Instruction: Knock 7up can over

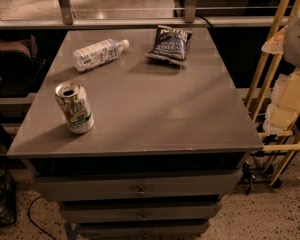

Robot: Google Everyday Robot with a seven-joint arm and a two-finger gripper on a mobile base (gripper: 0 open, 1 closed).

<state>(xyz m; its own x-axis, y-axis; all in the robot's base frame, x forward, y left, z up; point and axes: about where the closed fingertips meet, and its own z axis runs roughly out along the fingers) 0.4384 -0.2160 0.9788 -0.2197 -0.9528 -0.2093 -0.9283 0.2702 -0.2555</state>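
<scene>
The 7up can (75,107) stands upright near the front left corner of the grey table top (155,109). It has a white and green label, and its silver top is open. My gripper (299,31) shows only as a pale blurred shape at the upper right edge of the view. It is mostly cut off, to the right of the table and far from the can, and it touches nothing on the table.
A clear plastic water bottle (97,53) lies on its side at the back left. A dark blue chip bag (170,45) lies at the back middle. A wooden rack (270,79) stands right of the table. Drawers (140,189) sit below the top.
</scene>
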